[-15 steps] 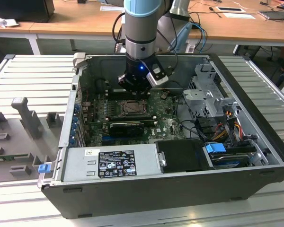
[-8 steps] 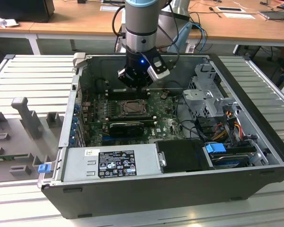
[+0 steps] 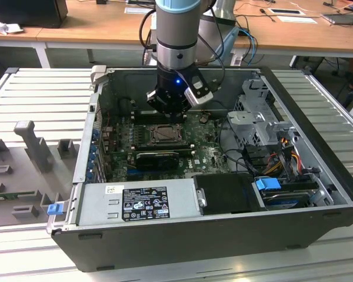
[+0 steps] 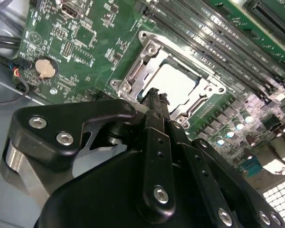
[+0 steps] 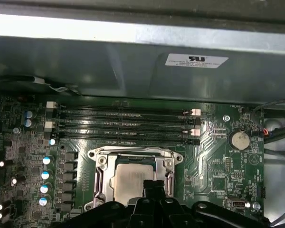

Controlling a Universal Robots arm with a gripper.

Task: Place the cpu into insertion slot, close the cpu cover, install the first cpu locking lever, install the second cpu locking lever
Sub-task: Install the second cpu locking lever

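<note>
The gripper (image 4: 154,97), jaws narrowed together holding nothing, hovers over the cpu (image 4: 173,85) under the closed cpu cover (image 4: 142,59) at frame centre.

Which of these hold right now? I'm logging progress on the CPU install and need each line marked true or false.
1. The cpu lies in the insertion slot. True.
2. The cpu cover is folded down over the chip, which shows through its window. True.
3. The pincer hangs over the power supply. False: it is right at the socket's edge, inside the computer case.
4. A round coin cell sits on the green board. True.
5. The memory slots are full of modules. False: they look empty.
</note>
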